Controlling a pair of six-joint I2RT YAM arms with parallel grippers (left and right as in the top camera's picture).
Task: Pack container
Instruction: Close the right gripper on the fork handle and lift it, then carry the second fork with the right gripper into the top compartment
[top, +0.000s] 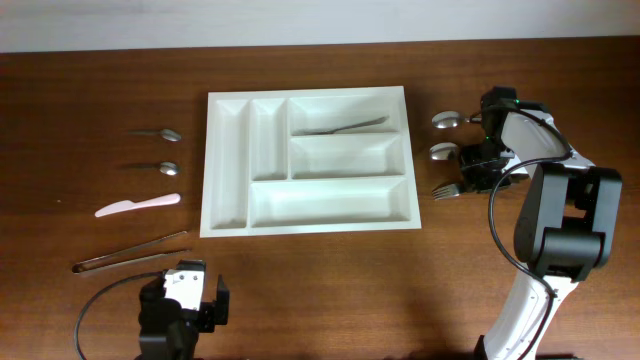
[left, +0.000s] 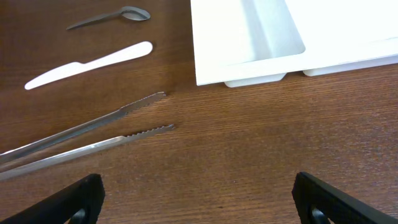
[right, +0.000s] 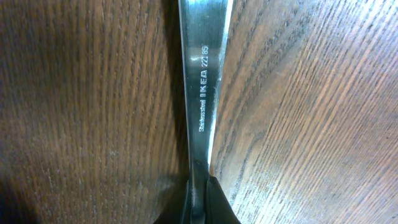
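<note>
Overhead: tongs (top: 130, 253) lie just ahead-left of the left gripper (top: 185, 300), with a plastic knife (top: 138, 205) beyond them. Left gripper jaws are fully apart, holding nothing. The container (top: 320, 200) sits ahead-right of it, between both grippers, with one steel utensil (top: 345, 127) in the top right compartment. The right gripper (top: 478, 165), just right of the container, is clamped tight on a steel handle (right: 205, 74). Can't tell which utensil.

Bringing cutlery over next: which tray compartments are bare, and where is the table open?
Bare in the container: both upright compartments and the middle and bottom long ones; the top long one holds a utensil. Open table: the strip between the container and the arm bases. Crowded: left, spoons, knife and tongs; right, cutlery around the right gripper, shut on a steel handle.
</note>
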